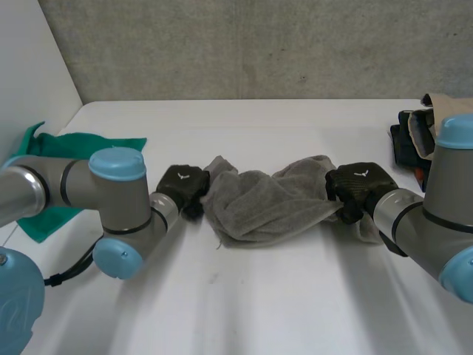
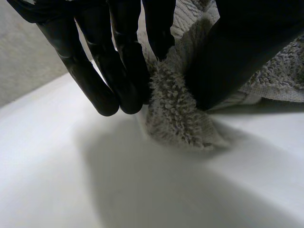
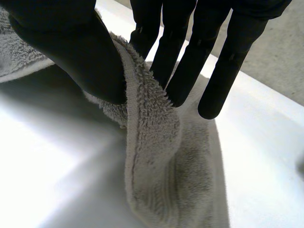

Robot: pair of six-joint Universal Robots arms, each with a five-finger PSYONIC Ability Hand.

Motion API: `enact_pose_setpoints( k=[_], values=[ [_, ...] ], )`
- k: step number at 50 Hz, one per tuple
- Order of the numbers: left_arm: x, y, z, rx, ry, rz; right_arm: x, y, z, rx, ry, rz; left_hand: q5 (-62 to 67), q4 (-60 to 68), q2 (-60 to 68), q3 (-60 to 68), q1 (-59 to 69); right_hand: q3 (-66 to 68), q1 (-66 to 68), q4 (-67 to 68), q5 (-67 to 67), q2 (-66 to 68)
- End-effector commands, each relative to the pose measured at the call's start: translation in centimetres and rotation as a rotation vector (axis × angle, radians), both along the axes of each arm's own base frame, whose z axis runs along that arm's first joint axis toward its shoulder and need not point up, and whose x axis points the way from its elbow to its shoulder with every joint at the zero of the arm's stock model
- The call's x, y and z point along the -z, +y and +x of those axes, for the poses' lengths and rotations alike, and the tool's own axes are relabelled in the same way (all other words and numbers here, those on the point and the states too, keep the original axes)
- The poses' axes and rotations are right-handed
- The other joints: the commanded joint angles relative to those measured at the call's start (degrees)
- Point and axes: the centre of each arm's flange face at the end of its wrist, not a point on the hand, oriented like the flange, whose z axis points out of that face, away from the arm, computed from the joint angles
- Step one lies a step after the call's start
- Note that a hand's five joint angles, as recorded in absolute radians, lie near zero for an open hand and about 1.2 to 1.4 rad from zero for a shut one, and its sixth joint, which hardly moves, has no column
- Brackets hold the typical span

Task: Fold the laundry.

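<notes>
Left hand (image 1: 183, 183) pinches towel's left end between thumb and fingers; right hand (image 1: 358, 185) pinches right end likewise. White desk (image 1: 259, 296) carries crumpled grey towel (image 1: 259, 203) mid-desk. Green cloth (image 1: 81, 142) far left, dark bundle (image 1: 403, 144) far right.

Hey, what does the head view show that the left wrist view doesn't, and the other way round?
Head view extras: the right hand pinching one end of the grey towel, a green cloth and a dark pile at opposite ends of the white table. Left wrist view extras: close up, the fingers and thumb clamping a fluffy towel edge. Shared: the left hand, the grey towel, the white table.
</notes>
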Motion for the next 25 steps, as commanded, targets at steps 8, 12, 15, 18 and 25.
enact_pose_setpoints(
  k=[8, 12, 15, 18, 25],
  values=[
    [-16.8, 3.4, 4.6, -0.076, 0.119, -0.277, -6.2, -2.1, -1.0, 0.002, 0.139, -0.190, 13.77, 11.66, 11.90, 12.11, 13.65, 11.81, 16.35, 11.43, 12.31, 12.73],
    [-19.4, 4.0, 6.8, -0.066, 0.086, -0.255, -9.0, -1.7, -1.1, -0.022, 0.230, -0.284, 13.77, 11.66, 11.90, 12.11, 13.65, 11.81, 16.35, 11.43, 12.31, 12.73],
    [-19.6, 4.0, 8.3, -0.081, 0.028, -0.176, -10.1, -1.1, -0.6, -0.069, 0.307, -0.338, 13.77, 11.66, 11.90, 12.11, 13.65, 11.81, 16.35, 11.43, 12.31, 12.73],
    [-18.8, 3.4, 9.3, -0.109, -0.020, -0.087, -10.0, -0.4, 0.1, -0.126, 0.370, -0.352, 13.77, 11.66, 11.90, 12.11, 13.65, 11.81, 16.35, 11.43, 12.31, 12.73],
    [-13.3, -0.2, 8.8, -0.140, -0.096, 0.001, -5.9, -1.6, 1.9, -0.198, 0.449, -0.281, 13.77, 11.66, 11.90, 12.11, 13.65, 11.81, 16.35, 11.43, 12.31, 12.73]
  ],
)
